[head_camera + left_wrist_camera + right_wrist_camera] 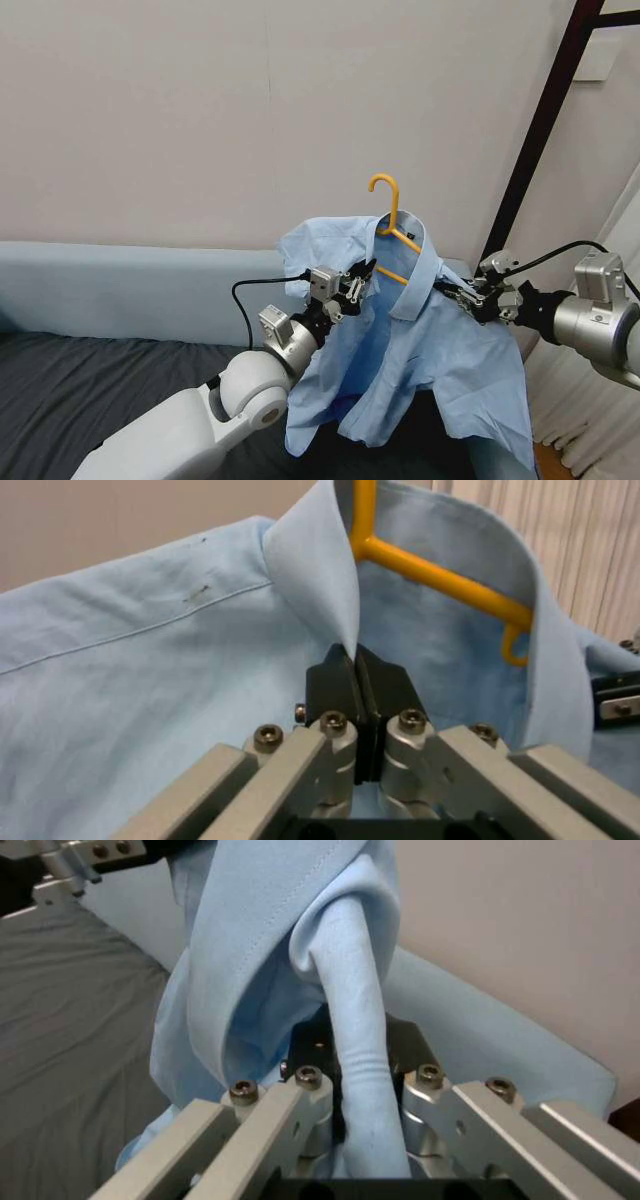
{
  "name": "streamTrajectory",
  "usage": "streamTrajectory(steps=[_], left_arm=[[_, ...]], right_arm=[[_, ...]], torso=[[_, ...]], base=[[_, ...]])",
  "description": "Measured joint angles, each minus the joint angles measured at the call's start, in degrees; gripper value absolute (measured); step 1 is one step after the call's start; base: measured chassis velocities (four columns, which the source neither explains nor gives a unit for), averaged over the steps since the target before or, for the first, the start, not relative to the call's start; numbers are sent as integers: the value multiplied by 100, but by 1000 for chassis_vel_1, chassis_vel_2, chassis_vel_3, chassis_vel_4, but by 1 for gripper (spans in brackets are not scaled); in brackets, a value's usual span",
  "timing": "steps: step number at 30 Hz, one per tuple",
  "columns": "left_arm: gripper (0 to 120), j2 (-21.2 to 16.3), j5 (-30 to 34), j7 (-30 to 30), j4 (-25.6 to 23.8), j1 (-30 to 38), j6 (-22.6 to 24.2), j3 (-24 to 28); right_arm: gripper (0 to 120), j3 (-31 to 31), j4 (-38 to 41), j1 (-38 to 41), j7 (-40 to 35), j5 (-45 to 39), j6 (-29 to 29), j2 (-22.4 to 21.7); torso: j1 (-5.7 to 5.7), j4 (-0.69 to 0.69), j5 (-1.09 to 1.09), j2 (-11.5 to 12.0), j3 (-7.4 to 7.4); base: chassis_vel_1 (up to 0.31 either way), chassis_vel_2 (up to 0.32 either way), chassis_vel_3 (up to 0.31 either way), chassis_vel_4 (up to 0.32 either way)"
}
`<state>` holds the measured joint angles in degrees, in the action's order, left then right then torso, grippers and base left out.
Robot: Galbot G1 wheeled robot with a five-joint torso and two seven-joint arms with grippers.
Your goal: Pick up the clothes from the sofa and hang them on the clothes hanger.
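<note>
One light-blue shirt (420, 350) hung in the air in front of the pale sofa (120, 285). It was draped over one yellow hanger (392, 215), whose hook stood out of the collar at 12 o'clock. Two grippers held it. The left gripper (362, 282), at 9 o'clock from the collar, was clenched on the collar's front edge, its two pads pressed together in the left wrist view. The right gripper (462, 297), at 3 o'clock, was clamped around a rolled fold of the shirt's shoulder. One dark post (530, 150) rose at 1 o'clock behind.
</note>
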<state>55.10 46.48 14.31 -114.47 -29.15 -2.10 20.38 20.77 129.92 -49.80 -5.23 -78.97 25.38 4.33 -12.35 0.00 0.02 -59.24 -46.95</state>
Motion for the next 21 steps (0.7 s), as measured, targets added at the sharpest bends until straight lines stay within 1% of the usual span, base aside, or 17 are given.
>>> streamTrajectory(steps=[7, 15, 16, 17, 18, 21], left_arm=[[0, 6, 54, -36, -91, 69, -11, 46], [1, -100, 45, -72, -100, -93, -18, -51], [7, -156, 13, -70, -119, -118, -15, -124], [11, -207, -43, -69, -130, -126, -15, -180], [11, -207, -43, -69, -130, -126, -15, -180], [24, -413, -244, -74, -170, -162, -41, -320]], right_arm=[[7, -11, -23, -8, -41, 6, 0, 25], [7, -43, -11, -13, -62, 32, -9, 67], [7, -42, -12, -14, -62, 33, -11, 67], [7, -42, -14, -14, -62, 34, -11, 67], [7, -42, -14, -14, -62, 34, -11, 67], [7, -41, -20, -14, -68, 52, -12, 93]], torso=[[0, 0, 0, 0, 0], [0, 0, 0, 0, 0], [0, 0, -1, 0, 0], [0, 1, -1, 0, 0], [0, 1, -1, 0, 0], [0, 0, -1, 0, 0]], base=[[0, 0, 0, 0], [0, 0, 0, 0], [0, 0, 0, 0], [0, 0, 0, 0], [0, 0, 0, 0], [0, 0, 0, 0]])
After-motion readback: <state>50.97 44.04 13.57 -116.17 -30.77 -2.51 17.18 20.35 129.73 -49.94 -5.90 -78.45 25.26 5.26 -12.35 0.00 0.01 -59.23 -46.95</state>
